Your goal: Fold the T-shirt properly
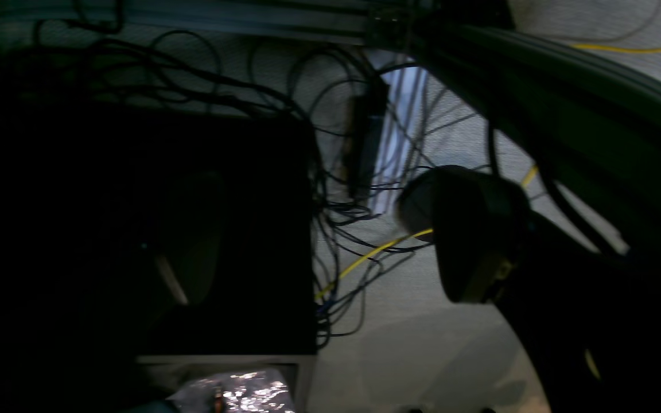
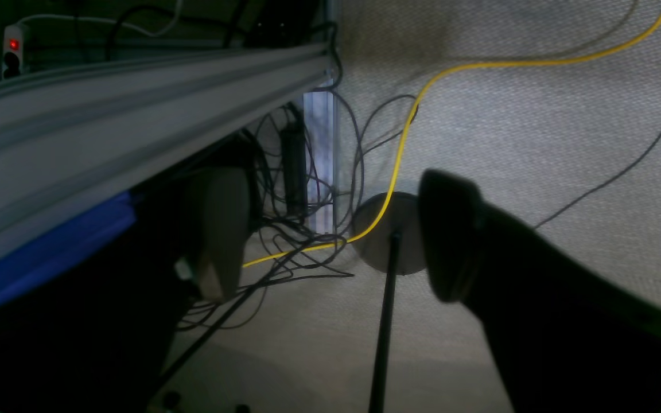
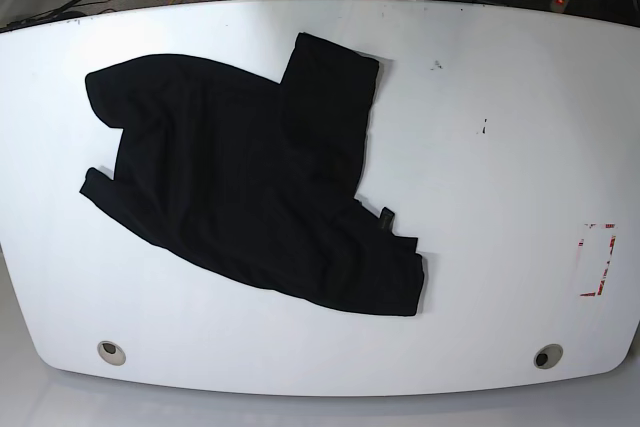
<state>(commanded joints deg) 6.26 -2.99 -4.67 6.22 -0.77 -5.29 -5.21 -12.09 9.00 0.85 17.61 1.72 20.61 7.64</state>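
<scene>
White and broad, the table [image 3: 500, 97] carries the T-shirt [image 3: 240, 197], spread plain side up, crumpled and skewed, left of the table's centre. No fold is begun; this is the starting step. My left claw [image 1: 330, 241] and right claw [image 2: 330, 235] hang off the table over carpet, both wide and empty. Next move: bring both onto the T-shirt and flatten it.

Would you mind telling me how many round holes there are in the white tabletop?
2: one hole near the front-left corner, the other near the front-right corner of the table. The T-shirt might hide more.
</scene>
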